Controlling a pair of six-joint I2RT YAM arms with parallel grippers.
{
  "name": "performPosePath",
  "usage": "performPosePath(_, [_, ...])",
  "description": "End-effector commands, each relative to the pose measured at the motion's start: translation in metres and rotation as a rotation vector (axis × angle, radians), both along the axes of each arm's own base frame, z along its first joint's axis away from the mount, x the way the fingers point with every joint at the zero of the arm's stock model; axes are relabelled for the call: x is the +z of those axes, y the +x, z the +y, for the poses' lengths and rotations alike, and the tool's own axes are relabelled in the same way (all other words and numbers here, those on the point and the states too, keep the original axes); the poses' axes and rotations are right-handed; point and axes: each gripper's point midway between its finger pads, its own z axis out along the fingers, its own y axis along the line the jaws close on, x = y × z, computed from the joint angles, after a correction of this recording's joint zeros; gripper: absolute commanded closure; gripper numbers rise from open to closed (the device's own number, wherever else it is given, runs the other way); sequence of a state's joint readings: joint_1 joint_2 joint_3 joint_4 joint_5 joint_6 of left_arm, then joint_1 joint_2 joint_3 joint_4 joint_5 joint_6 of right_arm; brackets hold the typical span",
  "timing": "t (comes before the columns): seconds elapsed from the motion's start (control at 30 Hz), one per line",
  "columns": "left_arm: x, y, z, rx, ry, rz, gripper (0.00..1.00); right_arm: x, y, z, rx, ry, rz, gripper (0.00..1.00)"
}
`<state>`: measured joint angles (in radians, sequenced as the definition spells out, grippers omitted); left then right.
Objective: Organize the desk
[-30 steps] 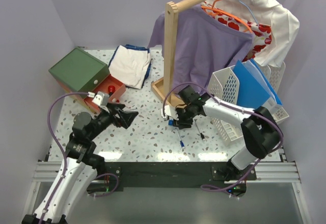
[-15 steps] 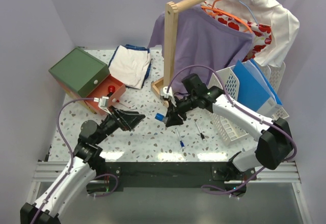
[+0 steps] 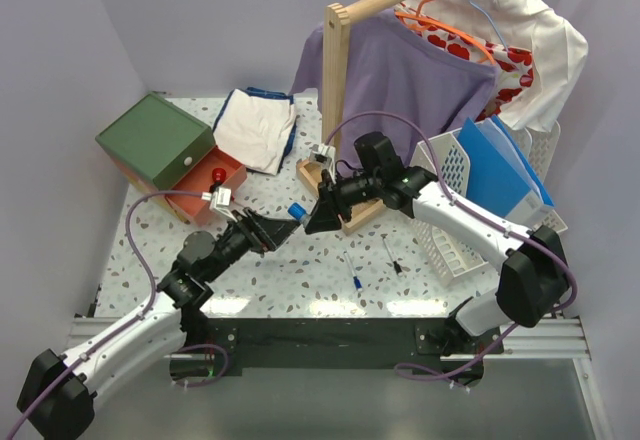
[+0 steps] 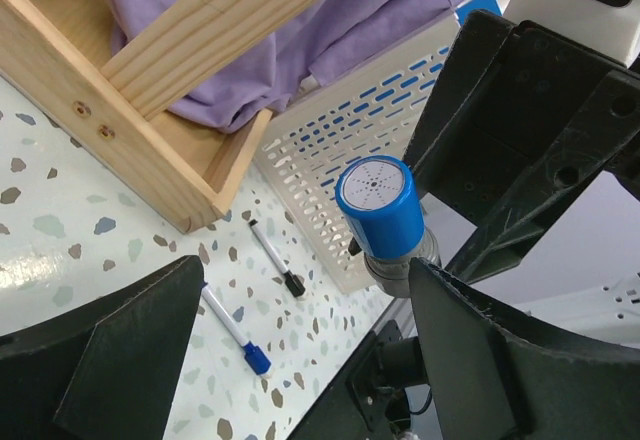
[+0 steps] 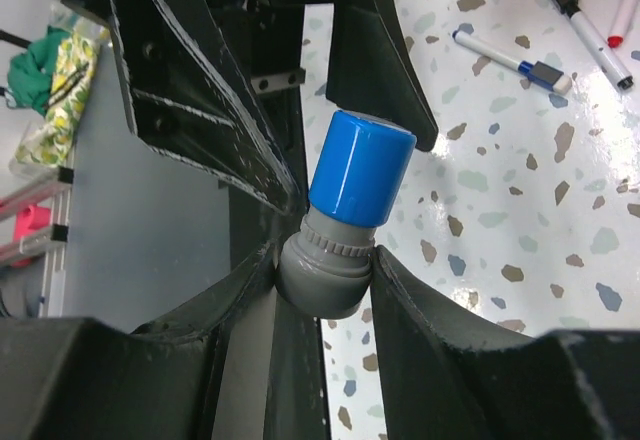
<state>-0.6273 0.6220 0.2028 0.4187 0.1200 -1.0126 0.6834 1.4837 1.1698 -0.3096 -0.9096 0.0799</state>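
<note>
A: Where is the surface seen, and what is carried on it?

B: The speckled white surface (image 3: 290,272) is spread under both arms, with the black rail along its near edge. A green-topped drawer box (image 3: 155,138) is set at its far left, with folded white cloth (image 3: 256,130) just beside it. A wooden clothes rack (image 3: 337,90) hung with a purple shirt (image 3: 410,85) is stood at the back. A white perforated basket (image 3: 447,175) is placed at the right. Two markers lie near the front, a blue-capped marker (image 3: 356,282) and a black-capped marker (image 3: 393,256).

A: How is the right gripper found?

B: The right gripper (image 5: 322,272) is clenched on the grey body of a blue-capped container (image 5: 360,165), which is held above the surface near the middle.

A: And the left gripper?

B: The left gripper (image 3: 278,228) is spread wide and released, with nothing grasped. Its jaws are placed to either side of the blue cap. Whether the cap is touched cannot be told.
</note>
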Motion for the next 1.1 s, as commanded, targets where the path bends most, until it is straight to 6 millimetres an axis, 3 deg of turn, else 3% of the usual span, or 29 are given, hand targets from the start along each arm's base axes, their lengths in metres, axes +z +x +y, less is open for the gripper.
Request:
performPosePath(0.0, [0.044, 0.01, -0.001, 0.048, -0.082, -0.1, 0.12, 0.021, 0.0, 0.011, 0.0, 0.08, 0.041, 1.0])
performPosePath(0.4, [0.072, 0.009, -0.012, 0.032, -0.141, -0.138, 0.2, 0.009, 0.003, 0.014, 0.008, 0.081, 0.043, 1.0])
performPosePath(0.7, [0.066, 0.013, -0.015, 0.037, -0.126, -0.119, 0.37, 0.014, 0.001, 0.013, 0.014, 0.092, 0.033, 0.98])
performPosePath(0.97, [0.067, 0.02, -0.011, 0.074, -0.088, -0.136, 0.44, 0.013, -0.005, 0.011, 0.041, 0.103, 0.029, 0.94])
performPosePath(1.07, [0.068, 0.022, -0.013, 0.075, -0.084, -0.137, 0.54, 0.013, -0.006, 0.01, 0.041, 0.103, 0.029, 0.92])
